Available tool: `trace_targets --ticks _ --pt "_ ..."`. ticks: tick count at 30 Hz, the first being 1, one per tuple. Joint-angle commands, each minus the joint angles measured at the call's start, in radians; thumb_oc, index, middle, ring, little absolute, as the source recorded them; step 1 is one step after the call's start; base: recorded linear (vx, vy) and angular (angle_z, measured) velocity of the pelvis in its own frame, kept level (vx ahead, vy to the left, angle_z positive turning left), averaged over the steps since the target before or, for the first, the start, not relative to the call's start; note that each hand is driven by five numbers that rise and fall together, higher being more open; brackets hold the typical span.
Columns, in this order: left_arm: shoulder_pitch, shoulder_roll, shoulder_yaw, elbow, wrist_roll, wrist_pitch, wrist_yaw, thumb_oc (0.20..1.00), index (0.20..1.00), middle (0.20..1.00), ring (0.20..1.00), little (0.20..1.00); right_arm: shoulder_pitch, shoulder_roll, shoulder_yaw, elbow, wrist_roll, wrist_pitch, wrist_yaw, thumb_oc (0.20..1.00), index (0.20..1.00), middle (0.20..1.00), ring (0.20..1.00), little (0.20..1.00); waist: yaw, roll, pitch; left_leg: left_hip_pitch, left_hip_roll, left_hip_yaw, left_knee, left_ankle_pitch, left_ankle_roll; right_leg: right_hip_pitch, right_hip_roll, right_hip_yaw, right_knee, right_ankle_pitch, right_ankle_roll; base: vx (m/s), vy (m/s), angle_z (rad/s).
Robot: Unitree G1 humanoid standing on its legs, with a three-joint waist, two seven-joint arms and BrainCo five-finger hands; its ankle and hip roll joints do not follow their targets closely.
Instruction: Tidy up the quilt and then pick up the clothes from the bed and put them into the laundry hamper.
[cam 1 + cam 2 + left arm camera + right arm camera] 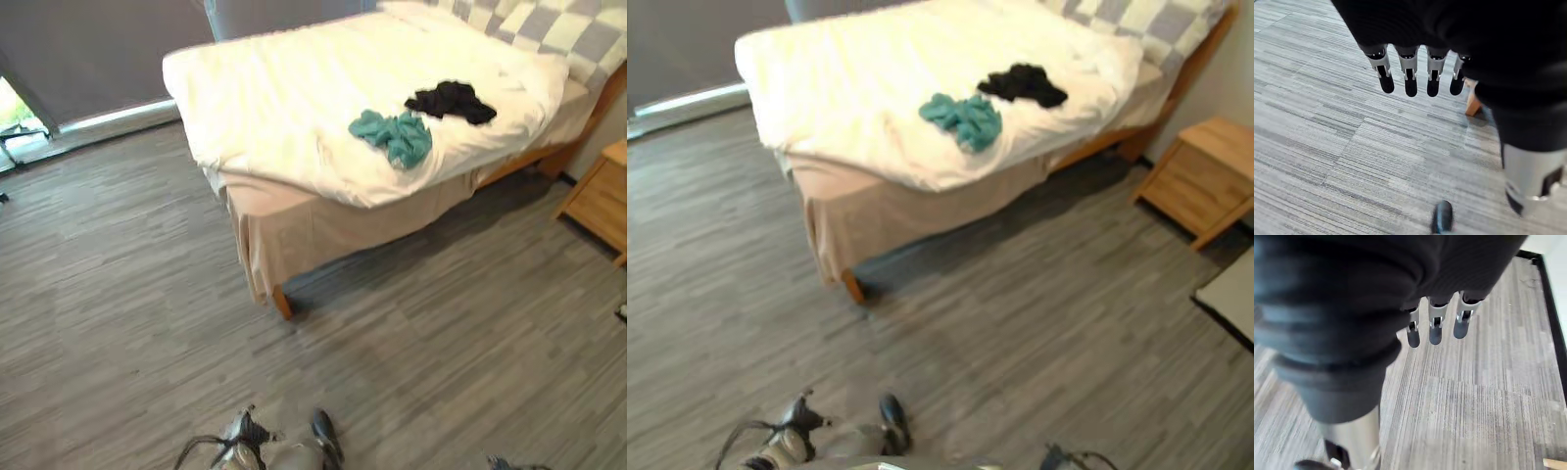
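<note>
So the bed (294, 225) takes up the upper half of the frame, angled with its foot corner toward lower centre, and the robot stands well back from it on the grey plank floor (118, 294). First step is really just closing that gap, I'd say, since nothing is reachable from here.

The cream quilt (284, 98) covers most of the mattress but looks rumpled, with its near edge hanging unevenly over the tan bed skirt (294, 235). My guess for doing this well: walk up to the long near side, not the corner, so both arms can reach the edge and pull it flat. Smoothing with the clothes lying on top could drag them around, so take it gently near them.

The clothes sit on the quilt right of centre: a teal garment (394, 135) near the edge and a black garment (451, 100) just beyond it, close together but apart. A wooden nightstand (1195, 181) is at the right edge. Can't spot a hamper.

Left hand (1410, 73) and right hand (1437, 323) both hang over bare floor, fingers straight and slightly apart, holding nothing.
</note>
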Motion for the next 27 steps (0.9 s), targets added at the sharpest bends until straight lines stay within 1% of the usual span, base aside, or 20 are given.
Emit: trace_targets --ticks 1,2,3,4,5,6,7,10,12,14,15,16,17,19,20,21,22,23,24,27 --pt "-0.020 0.031 0.028 -0.019 0.042 0.022 -0.001 1.000 1.000 1.000 1.000 1.000 -0.079 0.026 -0.072 -0.035 0.090 0.004 -0.024 1.000 1.000 1.000 1.000 1.000 0.000 -0.077 0.077 0.097 0.042 -0.077 -0.009 -0.118 -0.215 -0.169 -0.236 0.151 0.013 0.154 0.108 0.22 -0.015 0.81" --pt "-0.018 0.038 0.030 -0.012 0.051 0.021 -0.003 1.000 1.000 1.000 1.000 1.000 -0.080 0.027 -0.071 -0.032 0.094 0.005 -0.023 1.000 1.000 1.000 1.000 1.000 -0.004 -0.078 0.083 0.109 0.044 -0.091 -0.009 -0.124 -0.219 -0.189 -0.254 0.145 -0.025 0.136 0.097 0.43 -0.113 1.01" --pt "-0.020 0.056 0.027 -0.007 0.072 0.020 -0.013 1.000 1.000 1.000 1.000 1.000 -0.076 0.026 -0.059 -0.025 0.084 0.008 -0.014 1.000 1.000 1.000 1.000 1.000 -0.006 -0.082 0.084 0.124 0.045 -0.122 -0.009 -0.133 -0.232 -0.173 -0.264 0.144 -0.184 0.092 0.071 0.34 -0.121 0.68" --pt "-0.020 0.056 0.027 -0.007 0.072 0.020 -0.013 1.000 1.000 1.000 1.000 1.000 -0.076 0.026 -0.058 -0.025 0.084 0.008 -0.014 1.000 1.000 1.000 1.000 1.000 -0.008 -0.082 0.085 0.126 0.046 -0.124 -0.009 -0.134 -0.232 -0.169 -0.264 0.142 -0.186 0.093 0.070 0.45 -0.241 0.96" --pt "-0.025 0.071 0.024 -0.004 0.094 0.019 -0.014 1.000 1.000 1.000 1.000 1.000 -0.074 0.023 -0.050 -0.024 0.074 0.009 -0.002 1.000 1.000 1.000 1.000 1.000 -0.011 -0.093 0.079 0.141 0.045 -0.147 -0.009 -0.157 -0.255 -0.160 -0.284 0.156 -0.406 0.117 0.071 0.24 -0.147 0.92" --pt "-0.025 0.072 0.024 -0.004 0.094 0.019 -0.014 1.000 1.000 1.000 1.000 1.000 -0.074 0.023 -0.050 -0.024 0.074 0.009 -0.002 1.000 1.000 1.000 1.000 1.000 -0.011 -0.093 0.078 0.140 0.046 -0.147 -0.009 -0.155 -0.255 -0.158 -0.283 0.155 -0.412 0.122 0.070 0.46 -0.335 0.97" --pt "-0.030 0.078 0.025 0.001 0.101 0.021 -0.016 1.000 1.000 1.000 1.000 1.000 -0.075 0.029 -0.045 -0.012 0.072 0.016 0.009 1.000 1.000 1.000 1.000 1.000 -0.014 -0.099 0.068 0.155 0.053 -0.169 -0.009 -0.176 -0.278 -0.177 -0.305 0.187 -0.533 0.169 0.087 0.23 -0.190 0.60" --pt "-0.018 0.088 0.036 0.015 0.090 0.019 -0.015 1.000 1.000 1.000 1.000 1.000 -0.071 0.031 -0.054 0.002 0.093 0.019 0.010 1.000 1.000 1.000 1.000 1.000 -0.019 -0.100 0.051 0.211 0.067 -0.187 -0.009 -0.204 -0.302 -0.183 -0.311 0.181 -0.581 0.206 0.095 0.39 -0.284 0.71" --pt "-0.008 0.082 0.040 0.014 0.087 0.015 -0.013 1.000 1.000 1.000 1.000 1.000 -0.071 0.025 -0.051 0.001 0.091 0.019 0.012 1.000 1.000 1.000 1.000 1.000 -0.019 -0.097 0.050 0.232 0.073 -0.194 0.007 -0.219 -0.307 -0.165 -0.310 0.181 -0.580 0.202 0.092 0.34 -0.241 0.30" --pt "0.001 0.076 0.056 0.010 0.054 0.010 -0.007 1.000 1.000 1.000 1.000 1.000 -0.087 0.010 -0.032 -0.002 0.076 0.015 0.014 1.000 1.000 1.000 1.000 1.000 -0.016 -0.083 0.050 0.188 0.112 -0.220 0.174 -0.222 -0.322 -0.136 -0.293 0.183 -0.584 0.187 0.068 0.32 -0.322 0.13" --pt "0.003 0.072 0.063 0.007 0.030 0.007 -0.005 1.000 1.000 1.000 1.000 1.000 -0.090 0.004 -0.023 -0.001 0.068 0.016 0.015 1.000 1.000 1.000 1.000 1.000 -0.011 -0.080 0.060 0.130 0.136 -0.234 0.295 -0.188 -0.333 -0.106 -0.286 0.174 -0.589 0.174 0.046 0.20 -0.324 0.11" --pt "-0.004 0.067 0.068 0.001 0.003 0.008 0.000 1.000 1.000 1.000 1.000 1.000 -0.096 -0.012 -0.024 -0.006 0.070 0.015 0.010 1.000 1.000 1.000 1.000 1.000 0.000 -0.076 0.084 0.063 0.163 -0.252 0.440 -0.120 -0.354 -0.065 -0.278 0.152 -0.594 0.156 0.022 0.22 -0.380 0.20" --pt "-0.010 0.062 0.063 -0.008 -0.010 0.016 0.009 1.000 1.000 1.000 1.000 1.000 -0.107 -0.028 -0.028 -0.008 0.082 0.019 0.002 1.000 1.000 1.000 1.000 1.000 0.011 -0.093 0.108 -0.026 0.178 -0.261 0.598 -0.064 -0.352 -0.021 -0.277 0.129 -0.607 0.132 -0.015 0.15 -0.275 0.27" --pt "-0.014 0.058 0.055 -0.014 -0.011 0.016 0.013 1.000 1.000 1.000 1.000 1.000 -0.113 -0.033 -0.032 -0.007 0.094 0.021 -0.001 1.000 1.000 1.000 1.000 1.000 0.014 -0.104 0.112 -0.053 0.173 -0.251 0.621 -0.071 -0.345 -0.001 -0.276 0.131 -0.615 0.124 -0.022 0.18 -0.149 0.19" --pt "-0.016 0.054 0.044 -0.022 -0.007 0.014 0.013 1.000 1.000 1.000 1.000 1.000 -0.119 -0.037 -0.032 -0.008 0.103 0.022 -0.003 1.000 1.000 1.000 1.000 1.000 0.019 -0.106 0.117 -0.081 0.154 -0.244 0.612 -0.099 -0.338 0.018 -0.271 0.137 -0.626 0.119 -0.024 0.36 -0.037 -0.09" --pt "-0.014 0.046 0.033 -0.031 -0.001 0.007 0.018 1.000 1.000 1.000 1.000 1.000 -0.123 -0.037 -0.028 -0.012 0.106 0.019 0.000 1.000 1.000 1.000 1.000 1.000 0.023 -0.102 0.104 -0.096 0.127 -0.238 0.506 -0.125 -0.330 0.036 -0.271 0.150 -0.644 0.110 -0.013 0.28 0.019 -0.13" --pt "-0.014 0.046 0.034 -0.031 -0.001 0.007 0.018 1.000 1.000 1.000 1.000 1.000 -0.123 -0.037 -0.028 -0.012 0.106 0.019 0.000 1.000 1.000 1.000 1.000 1.000 0.024 -0.105 0.102 -0.096 0.124 -0.236 0.500 -0.121 -0.329 0.033 -0.273 0.151 -0.644 0.111 -0.013 0.28 0.090 -0.07" --pt "-0.013 0.043 0.030 -0.032 -0.002 0.004 0.021 1.000 1.000 1.000 1.000 1.000 -0.124 -0.037 -0.025 -0.016 0.105 0.017 0.001 1.000 1.000 1.000 1.000 1.000 0.026 -0.101 0.093 -0.080 0.116 -0.237 0.423 -0.132 -0.327 0.038 -0.276 0.154 -0.650 0.109 -0.003 0.26 0.173 -0.20" --pt "-0.012 0.036 0.025 -0.029 0.000 0.002 0.023 1.000 1.000 1.000 1.000 1.000 -0.125 -0.036 -0.019 -0.025 0.102 0.011 0.000 1.000 1.000 1.000 1.000 1.000 0.031 -0.081 0.075 -0.055 0.104 -0.254 0.217 -0.119 -0.330 0.041 -0.268 0.160 -0.654 0.100 0.015 0.27 0.174 -0.29" --pt "-0.016 0.032 0.020 -0.024 0.004 0.002 0.016 1.000 1.000 1.000 1.000 1.000 -0.122 -0.037 -0.014 -0.024 0.083 0.008 0.000 1.000 1.000 1.000 1.000 1.000 0.034 -0.075 0.059 -0.026 0.099 -0.267 0.131 -0.103 -0.332 0.055 -0.264 0.161 -0.649 0.089 0.023 0.21 0.141 -0.30"
